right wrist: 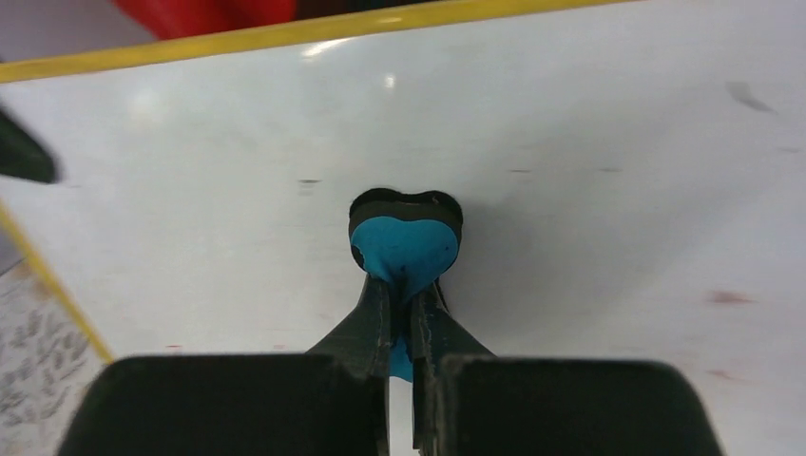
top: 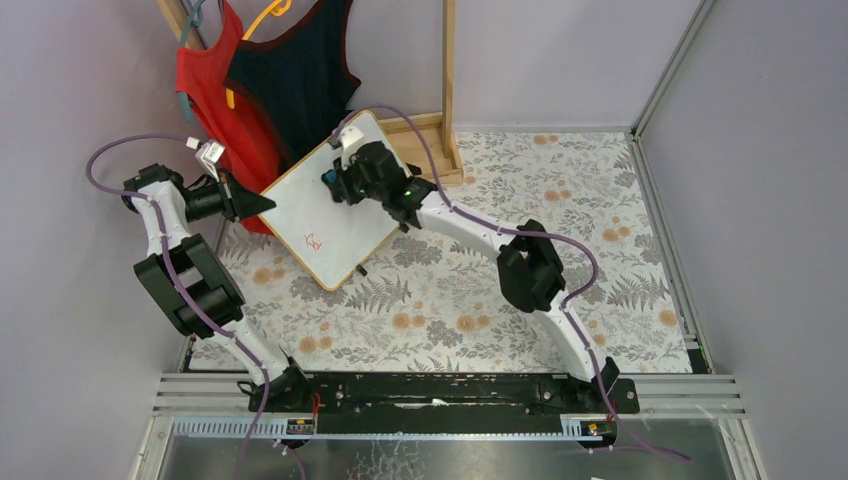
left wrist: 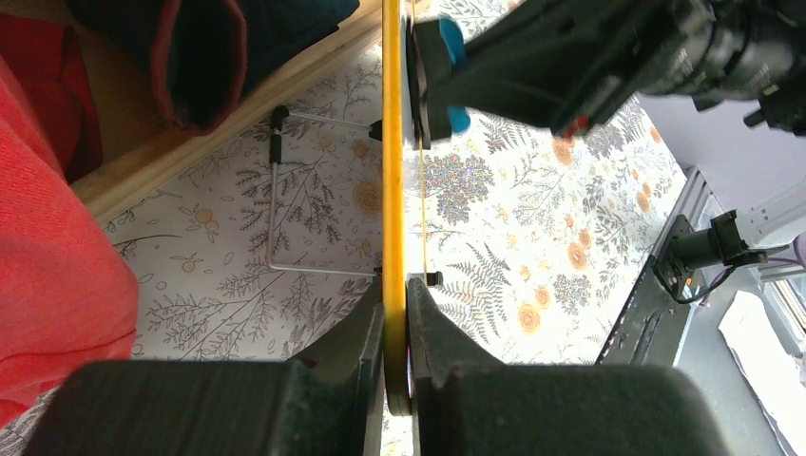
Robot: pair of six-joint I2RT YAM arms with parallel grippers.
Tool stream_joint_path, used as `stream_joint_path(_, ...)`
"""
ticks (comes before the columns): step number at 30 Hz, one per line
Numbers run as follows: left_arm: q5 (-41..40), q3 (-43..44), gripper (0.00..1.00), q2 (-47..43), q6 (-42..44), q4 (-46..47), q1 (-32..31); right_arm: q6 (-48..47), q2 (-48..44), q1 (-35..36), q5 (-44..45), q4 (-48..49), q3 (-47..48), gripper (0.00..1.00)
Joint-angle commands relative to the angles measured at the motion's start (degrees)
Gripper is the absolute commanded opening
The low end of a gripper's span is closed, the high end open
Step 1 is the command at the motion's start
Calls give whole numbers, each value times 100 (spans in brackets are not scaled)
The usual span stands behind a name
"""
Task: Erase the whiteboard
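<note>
- The whiteboard (top: pixel 310 210) is standing tilted at the far left of the floral tabletop (top: pixel 600 200), showing red marks (top: pixel 314 242) near its lower corner.
- The left jaws are pinching its frame edge.
- The right jaws are pinching a blue eraser (right wrist: pixel 407 245) and pressing it against the board.

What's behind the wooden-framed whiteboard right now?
A bent wire stand on floral cloth behind the wooden-framed whiteboard, then a red garment and dark garment. From above, the board hides the stand.
</note>
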Motion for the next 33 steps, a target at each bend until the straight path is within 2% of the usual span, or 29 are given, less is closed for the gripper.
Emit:
stream_joint_path(1,-317,-73,0,-141,260,-166,-72,-292,-260,-538,956,190,-362,0)
stream_joint_path(10,-293,-62,0,-91,222,-130,-74,-14,-521,-278,785,702,-1319,0)
stream_joint_path(22,-333,-83,0,-98,245,-130,-74,-57,-221,692,807,644,-1085,0)
stream_joint_path(33,-284,-86,0,-94,244,-132,-74,182,-290,1077,692,897,-1405,0)
